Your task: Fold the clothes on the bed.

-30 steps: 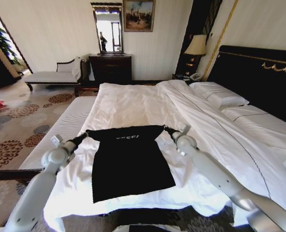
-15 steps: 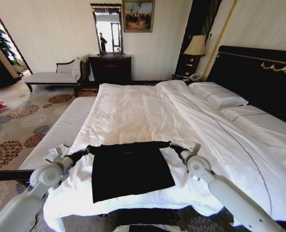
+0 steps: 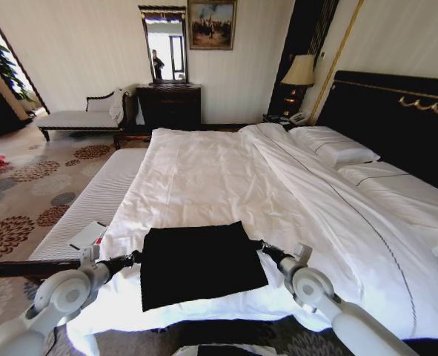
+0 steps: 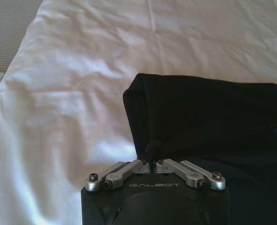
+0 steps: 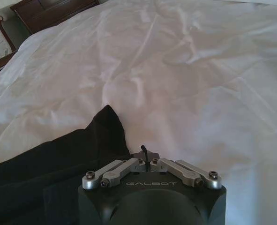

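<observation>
Pinching the black T-shirt [image 3: 200,263] at both side edges, my left tool [image 3: 135,257] and right tool [image 3: 261,248] hold it doubled over on the bed [image 3: 204,178].

Black T-shirt [image 3: 200,263] lies folded near foot edge of bed [image 3: 226,170]; left gripper [image 3: 135,257] pinched on its left edge, right gripper [image 3: 260,245] pinched on right edge. Beyond shirt: wide open white duvet [image 3: 204,178], flat, only shallow wrinkles, free passage toward far end. Pillows [image 3: 333,148] and black headboard [image 3: 396,119] bound robot's right side. Left of bed: striped bench top [image 3: 93,200] just beside duvet edge, small white card [image 3: 87,234] on it near left gripper.
</observation>
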Controlling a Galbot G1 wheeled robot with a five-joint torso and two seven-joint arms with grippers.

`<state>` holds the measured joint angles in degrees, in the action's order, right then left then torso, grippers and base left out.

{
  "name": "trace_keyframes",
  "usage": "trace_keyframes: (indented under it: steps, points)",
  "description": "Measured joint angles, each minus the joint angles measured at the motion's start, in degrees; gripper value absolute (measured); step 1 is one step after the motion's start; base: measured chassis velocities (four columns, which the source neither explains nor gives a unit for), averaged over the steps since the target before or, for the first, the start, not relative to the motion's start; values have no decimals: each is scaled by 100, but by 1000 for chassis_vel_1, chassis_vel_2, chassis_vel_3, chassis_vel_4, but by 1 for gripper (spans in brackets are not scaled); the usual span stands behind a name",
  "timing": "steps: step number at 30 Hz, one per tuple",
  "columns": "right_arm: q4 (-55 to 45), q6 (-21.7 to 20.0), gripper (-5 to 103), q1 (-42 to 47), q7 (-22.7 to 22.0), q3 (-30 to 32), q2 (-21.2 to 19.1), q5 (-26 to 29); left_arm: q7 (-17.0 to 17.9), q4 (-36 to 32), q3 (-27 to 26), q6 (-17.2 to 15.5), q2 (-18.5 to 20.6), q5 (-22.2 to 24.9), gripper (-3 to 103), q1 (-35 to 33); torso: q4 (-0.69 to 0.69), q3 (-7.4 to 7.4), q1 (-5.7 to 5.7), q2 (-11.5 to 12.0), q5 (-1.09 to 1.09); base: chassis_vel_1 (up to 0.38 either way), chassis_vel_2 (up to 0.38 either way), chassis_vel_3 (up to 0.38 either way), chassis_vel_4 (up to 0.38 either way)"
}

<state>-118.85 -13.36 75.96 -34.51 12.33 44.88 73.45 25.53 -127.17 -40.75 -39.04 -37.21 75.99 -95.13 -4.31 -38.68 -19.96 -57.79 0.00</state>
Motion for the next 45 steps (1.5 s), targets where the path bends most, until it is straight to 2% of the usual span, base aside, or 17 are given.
trace_keyframes:
  steps: [10,19,20,22,24,25,26,28,31,32,33,35,37,39,41,42,45]
  points:
    - [-165,-119,0,457,-39,95,37,-186,287,-437,-345,-184,5,-27,1,-934,0,0,0,0,0,0,0,0,0]
    - [-144,-157,-2,571,-91,115,155,-440,355,-442,-280,-190,-127,-154,1,-975,1,0,0,0,0,0,0,0,0]
    - [-142,-159,3,583,-99,117,160,-492,355,-445,-278,-182,-144,-189,1,-986,0,0,0,0,0,0,0,0,0]
    - [-142,-160,3,599,-100,124,163,-556,353,-469,-285,-174,-165,-219,0,-1000,0,0,0,0,-1,0,0,0,0]
    - [-176,-160,14,634,-80,174,182,-720,339,-603,-414,-147,-237,-226,11,-998,0,0,0,0,1,0,0,0,0]
    - [-179,-160,14,634,-79,178,183,-725,335,-617,-430,-144,-246,-222,11,-994,0,0,0,0,1,0,0,0,0]
    - [-268,-158,25,634,-70,256,212,-749,280,-735,-604,-121,-333,-160,16,-926,1,0,0,0,1,0,0,0,0]
    - [-340,-156,30,621,-69,316,219,-736,231,-800,-713,-99,-383,-126,22,-876,0,0,1,0,1,0,0,0,0]
    - [-568,-154,41,557,-92,519,165,-526,88,-995,-1060,-61,-508,16,38,-744,1,0,0,0,0,0,0,0,0]
    - [-568,-154,41,557,-92,519,165,-526,88,-995,-1060,-61,-508,16,38,-744,1,0,0,0,0,0,0,0,0]
    - [-637,-156,47,532,-114,591,124,-431,51,-1053,-1159,-52,-539,60,38,-682,1,0,0,0,0,0,0,0,0]
    - [-725,-168,58,467,-160,706,62,-257,-36,-1107,-1324,20,-601,160,48,-377,2,0,1,0,1,0,0,0,0]
    - [-744,-179,58,419,-186,745,47,-181,-52,-1076,-1349,49,-623,239,54,-165,1,0,1,0,1,0,0,0,0]
    - [-738,-202,69,304,-233,777,41,-97,-42,-849,-1293,70,-670,430,65,282,0,0,1,0,1,0,0,0,0]
    - [-652,-214,80,158,-271,766,66,-68,-78,-351,-1038,70,-784,521,70,761,-1,0,0,0,-1,0,0,0,0]
    - [-652,-214,80,158,-271,766,66,-68,-78,-351,-1038,70,-784,521,70,761,-1,0,0,0,-1,0,0,0,0]
    - [-510,-234,91,-78,-319,672,140,9,-443,546,-619,70,-1105,516,88,1275,1,-1,-1,1,0,0,0,0,0]
